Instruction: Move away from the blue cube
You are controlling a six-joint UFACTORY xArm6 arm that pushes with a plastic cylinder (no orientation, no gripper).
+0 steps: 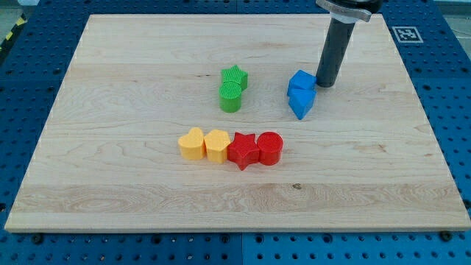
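1. My tip (324, 85) ends a plain rod with no jaws to open or close, so it grips nothing. It rests on the wooden board (110, 184) just at the upper right edge of the blue cube (302, 80), apparently touching it, though the rod's shadow makes contact hard to confirm.
2. The blue cube sits right of centre, pressed against a second blue block (301, 104) of unclear shape just below it.
3. Risk: any retreat that veers toward the view's left or bottom would shove the cube into its blue neighbour, moving both.
4. Farther left, the green star (235, 76) and green cylinder (230, 96) stand well clear.
5. The row of two yellow blocks (204, 144), red star (243, 150) and red cylinder (270, 147) lies lower and seems safe.
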